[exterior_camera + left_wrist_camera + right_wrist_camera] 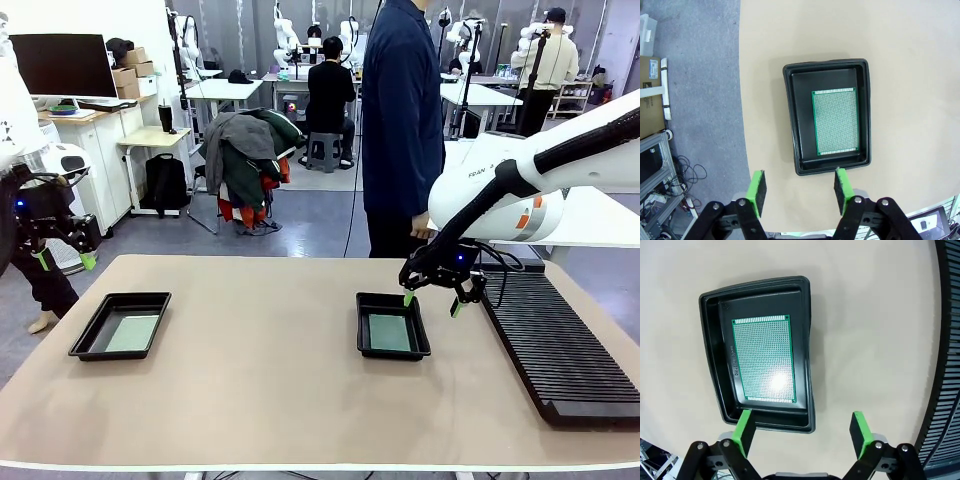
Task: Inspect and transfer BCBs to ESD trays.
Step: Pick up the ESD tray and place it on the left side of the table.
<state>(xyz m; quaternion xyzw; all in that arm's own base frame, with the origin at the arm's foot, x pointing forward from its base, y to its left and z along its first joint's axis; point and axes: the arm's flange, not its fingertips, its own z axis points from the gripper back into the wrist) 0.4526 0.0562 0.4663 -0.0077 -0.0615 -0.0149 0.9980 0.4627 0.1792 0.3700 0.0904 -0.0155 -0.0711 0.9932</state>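
Lying flat, one BCB (835,122) sits in the left tray (96,335) and another BCB (764,358) in the middle tray (375,305) on the worktop (270,400). The right hand (432,302) hovers spread beside the middle tray, near the rack (560,345); the left hand (62,258) hangs spread off the worktop's left edge, holding nothing.

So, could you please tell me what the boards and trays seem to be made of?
Boards: likely fibreglass laminate, glossy green; a fine grid of holes and a glare spot show. Trays: probably moulded plastic, semi-gloss black, with rounded rims and soft highlights. The other board and tray look the same.
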